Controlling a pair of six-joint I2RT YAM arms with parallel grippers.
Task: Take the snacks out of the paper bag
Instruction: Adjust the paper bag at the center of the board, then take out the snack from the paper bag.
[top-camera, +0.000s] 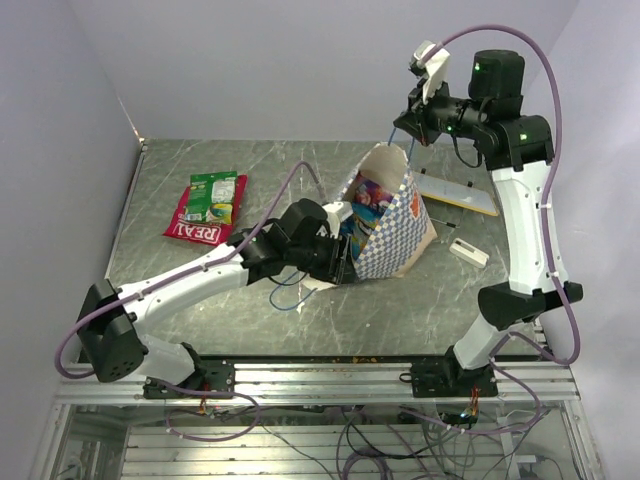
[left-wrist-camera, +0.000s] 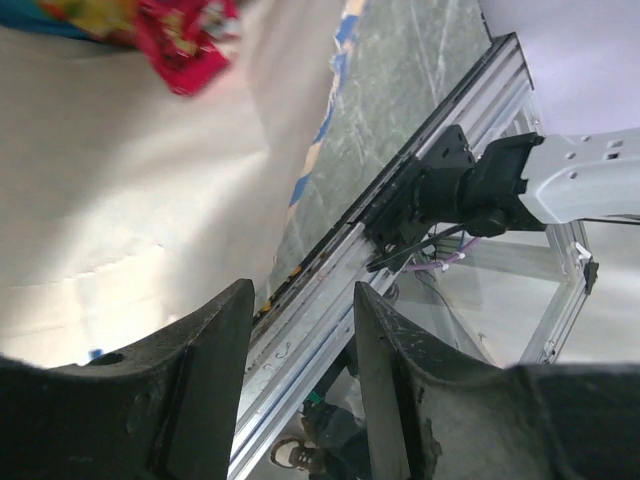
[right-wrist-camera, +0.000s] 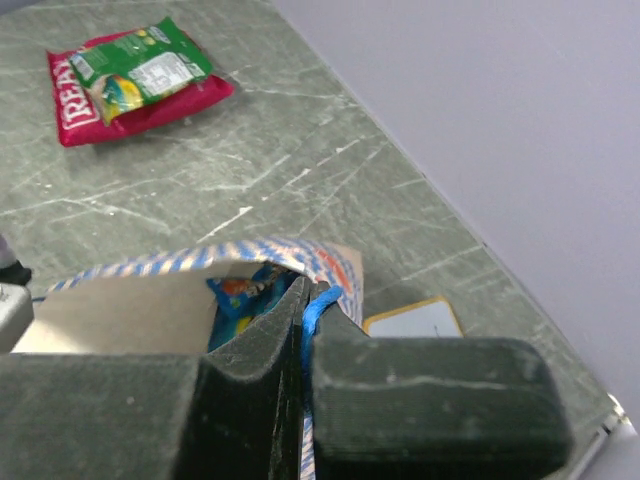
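The checkered paper bag (top-camera: 395, 225) stands tilted at mid-table with its mouth toward the left. My right gripper (top-camera: 408, 135) is shut on its blue cord handle (right-wrist-camera: 322, 303) and holds the top edge up. Colourful snacks (top-camera: 368, 195) show inside; a blue packet (right-wrist-camera: 238, 292) shows in the right wrist view. My left gripper (top-camera: 345, 245) is open and empty at the bag's mouth. Its view shows the cream inner wall (left-wrist-camera: 120, 180) and a red packet (left-wrist-camera: 185, 40) beyond the fingertips (left-wrist-camera: 235, 300). A red "REAL" packet (top-camera: 198, 222) with a green packet (top-camera: 214, 196) on it lies at far left.
A small white block (top-camera: 468, 252) lies right of the bag. A flat white card with a yellow edge (top-camera: 456, 195) lies behind the bag and also shows in the right wrist view (right-wrist-camera: 415, 320). A loose blue cord (top-camera: 290, 292) trails on the table under the left arm.
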